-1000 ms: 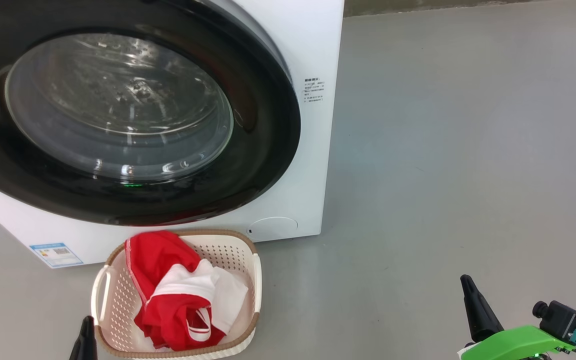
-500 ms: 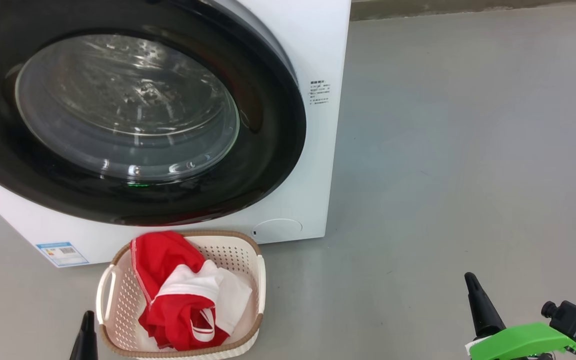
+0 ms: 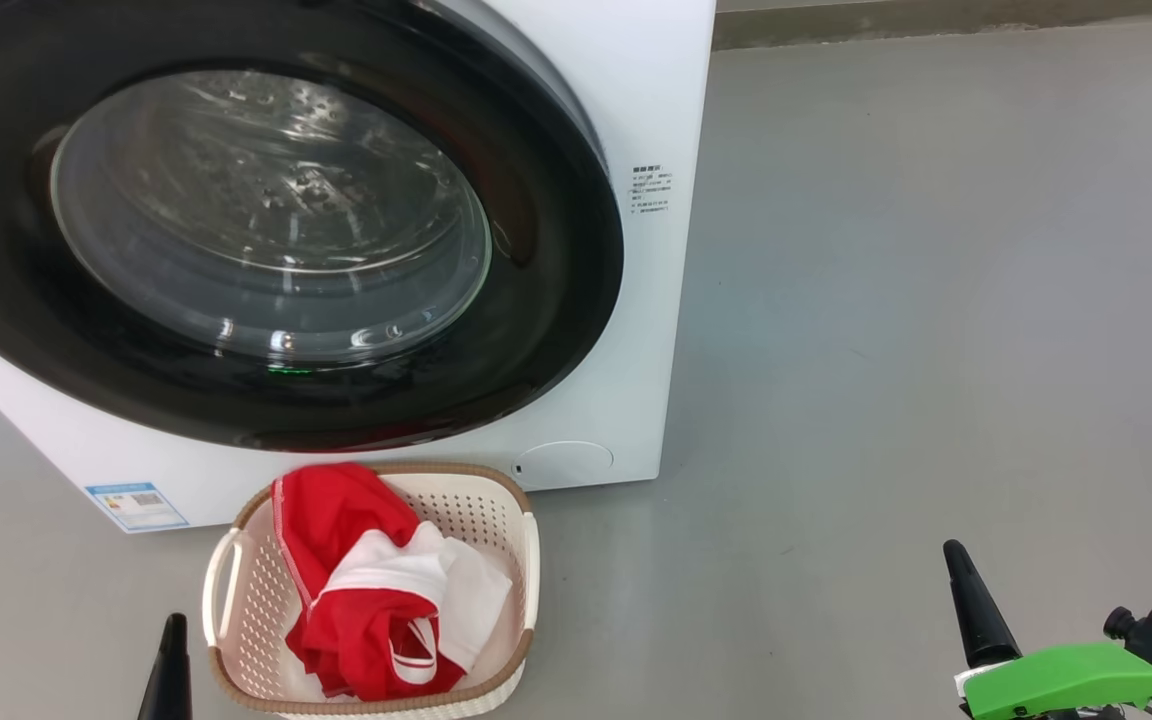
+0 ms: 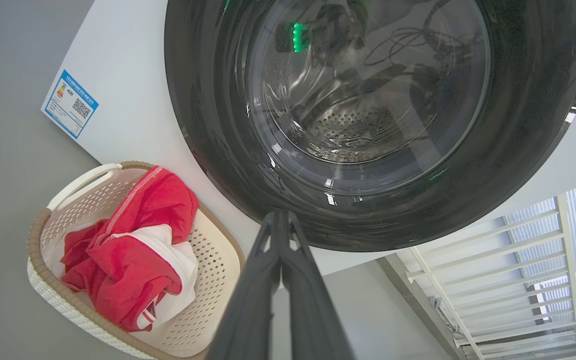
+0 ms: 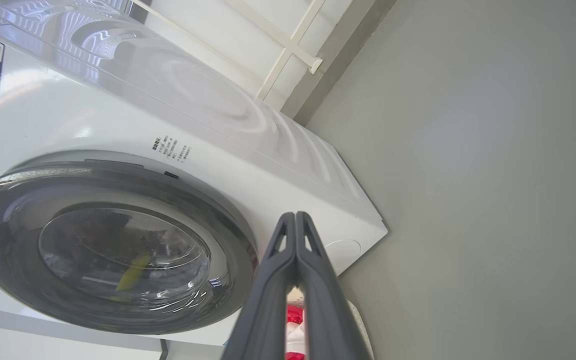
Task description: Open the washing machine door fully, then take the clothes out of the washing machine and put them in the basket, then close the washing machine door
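Observation:
The white washing machine (image 3: pixel 658 90) fills the upper left of the head view. Its door (image 3: pixel 271 215), black-rimmed with a glass bowl, lies flush against the front. Below it on the floor stands the cream basket (image 3: pixel 528 560) with the red and white clothes (image 3: pixel 356 590) inside. My left gripper (image 3: pixel 170 665) is shut and empty at the basket's left. Over bare floor far to the right, my right gripper (image 3: pixel 966 590) is shut and empty too. The left wrist view shows the left gripper (image 4: pixel 281 216), basket (image 4: pixel 213 260), clothes (image 4: pixel 133 245) and door (image 4: pixel 368 100). The right wrist view shows the right gripper (image 5: pixel 295 216) and door (image 5: pixel 118 250).
Open grey floor (image 3: pixel 936 300) stretches to the right of the machine up to a wall base (image 3: pixel 936 18). A blue label (image 3: pixel 136 505) and a round cap (image 3: pixel 564 463) sit low on the machine's front. A white railing (image 4: pixel 518 250) stands beside the machine.
The whole head picture has shifted a little to the right, so the camera moved. Door, basket, clothes and both shut grippers keep their places relative to each other.

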